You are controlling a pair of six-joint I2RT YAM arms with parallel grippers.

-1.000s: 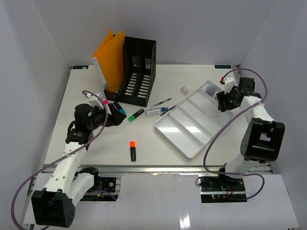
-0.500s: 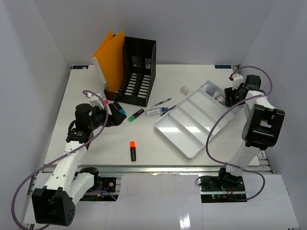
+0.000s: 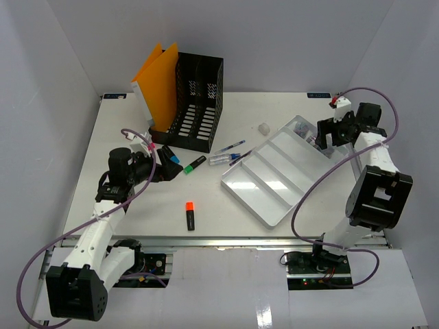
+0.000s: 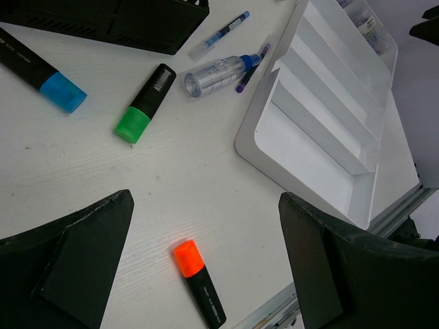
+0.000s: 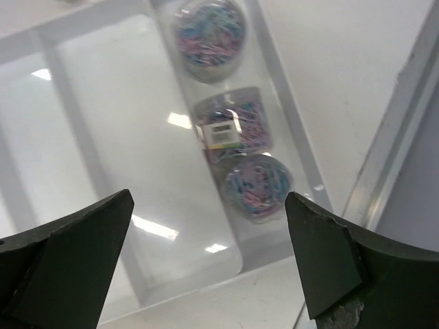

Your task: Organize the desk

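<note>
Top external view: the right end effector point(image 3: 325, 133), half-closed a second ago, now hangs spread wide and empty over clip tubs point(image 5: 236, 133) in the tray point(image 3: 255, 199). The left end effector point(image 3: 167, 168) stays released near a green marker point(image 3: 195, 164) on the white table point(image 3: 116, 137), which fills the white-walled enclosure.

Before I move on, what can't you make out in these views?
- Top view: inside of the file holder, dark behind its mesh walls and the folder.
- Top view: small clear item on the desk beyond the tray, too small to identify.
- Right wrist view: label on the middle clip tub, blurred.
- Left wrist view: blue marker, its end cut off by the left edge.
</note>
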